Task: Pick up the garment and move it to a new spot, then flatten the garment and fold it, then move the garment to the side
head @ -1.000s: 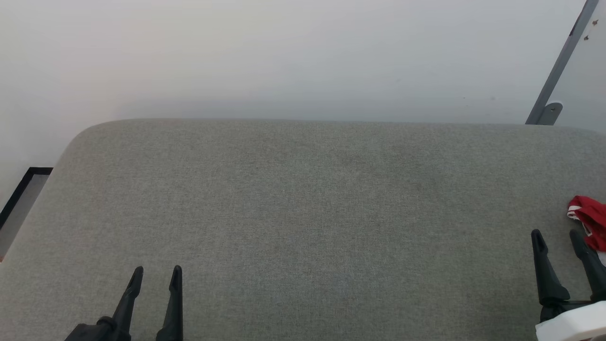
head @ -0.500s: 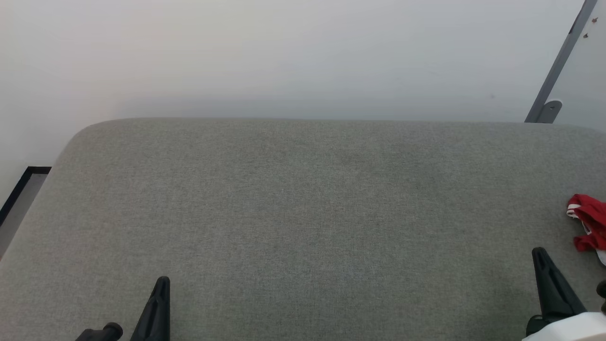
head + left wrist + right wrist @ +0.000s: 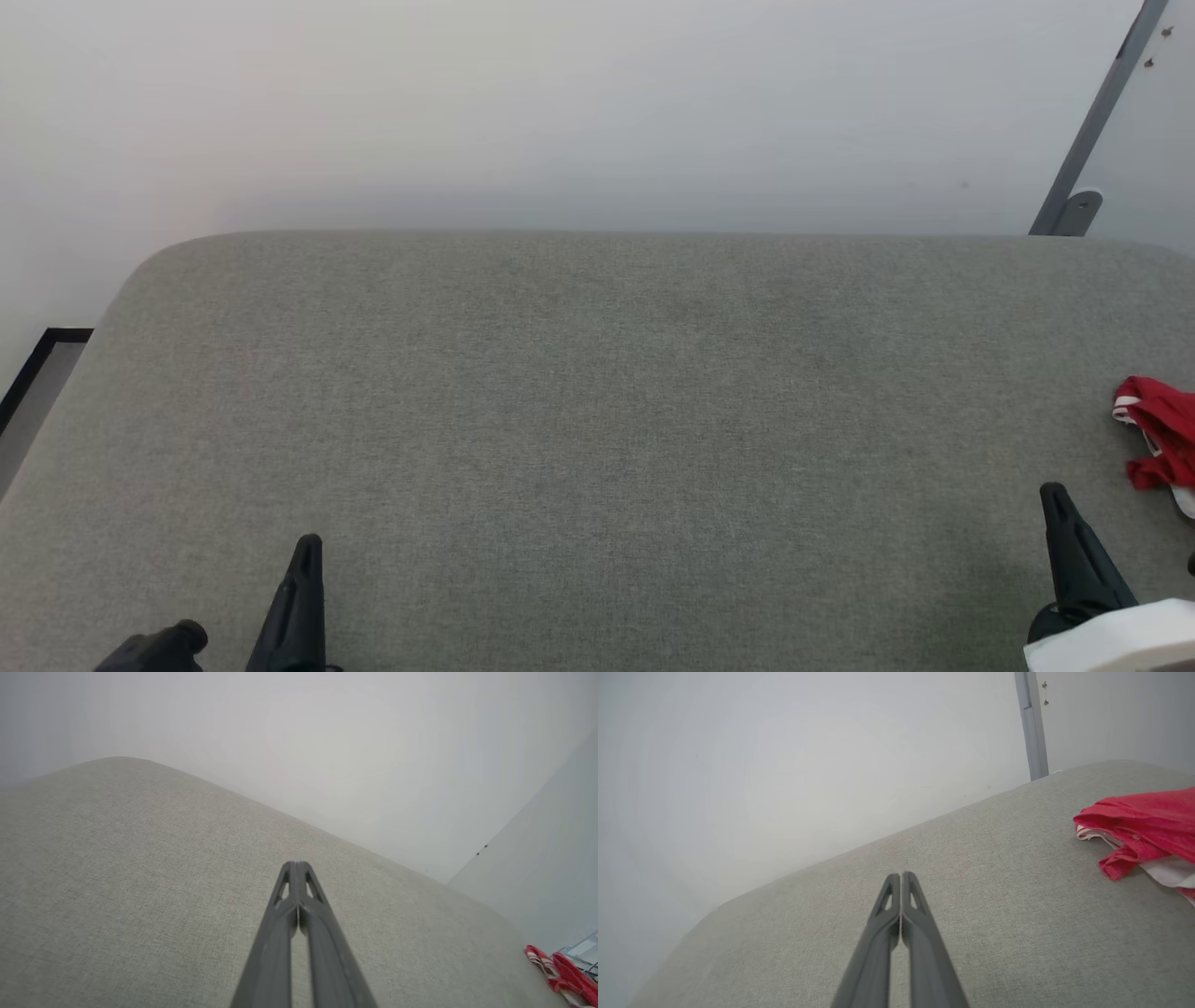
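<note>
The garment [image 3: 1158, 434] is a crumpled heap of red cloth with white trim at the far right edge of the grey fabric surface [image 3: 597, 392]; part of it runs out of frame. My right gripper [image 3: 1053, 490] is shut and empty, low at the right, a little short of the garment and to its left. In the right wrist view the shut fingertips [image 3: 901, 875] point past the garment [image 3: 1139, 830], which lies to their upper right. My left gripper [image 3: 308, 543] is shut at the lower left, far from the garment [image 3: 560, 975]; its fingers [image 3: 297, 864] meet with nothing between them.
A pale wall rises right behind the padded surface. A grey metal post [image 3: 1088, 131] leans at the upper right. The surface's rounded left corner drops to a black-edged strip of floor [image 3: 42, 369].
Both grippers stood open a second ago and are shut now. Both have drawn back toward the bottom edge. The garment has not moved; the camera shifted slightly.
</note>
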